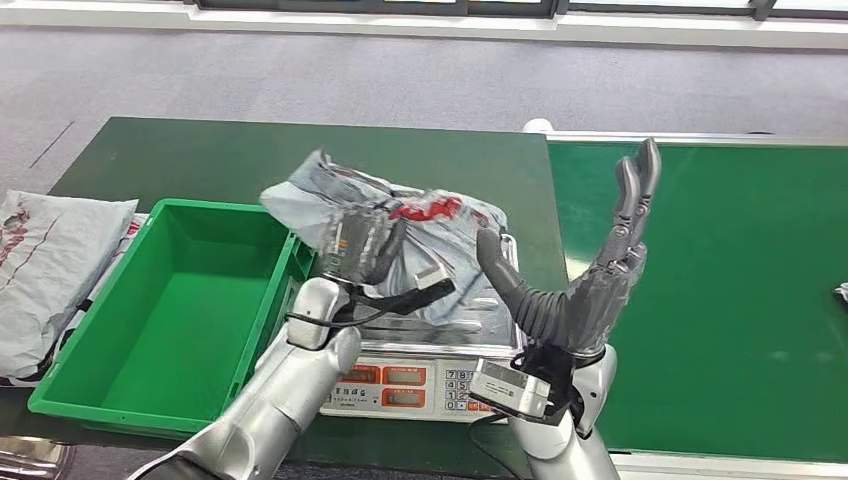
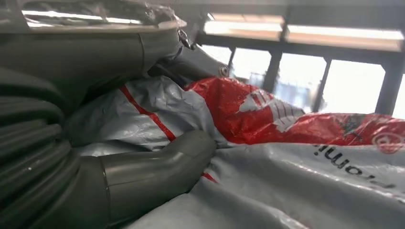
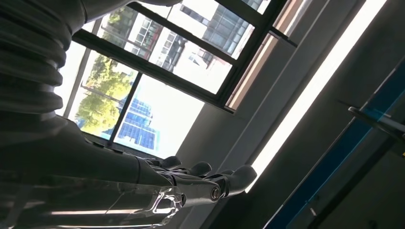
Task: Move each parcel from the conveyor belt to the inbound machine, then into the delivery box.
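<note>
A grey plastic parcel [image 1: 420, 235] with red print is held up over the steel pan of the inbound machine, a weighing scale [image 1: 400, 385], with its left end lifted toward the green box. My left hand [image 1: 362, 245] grips the parcel from its near left side; in the left wrist view the thumb [image 2: 157, 176] presses into the crumpled parcel [image 2: 286, 143]. My right hand [image 1: 590, 270] stands just right of the parcel, raised, fingers spread and pointing up, holding nothing. The right wrist view looks up past that hand [image 3: 143, 181] at windows and ceiling.
An empty green delivery box [image 1: 180, 300] stands left of the scale. Another grey parcel [image 1: 45, 275] lies left of the box. The green conveyor belt [image 1: 720, 290] runs on the right, with a small pale thing [image 1: 842, 293] at its right edge.
</note>
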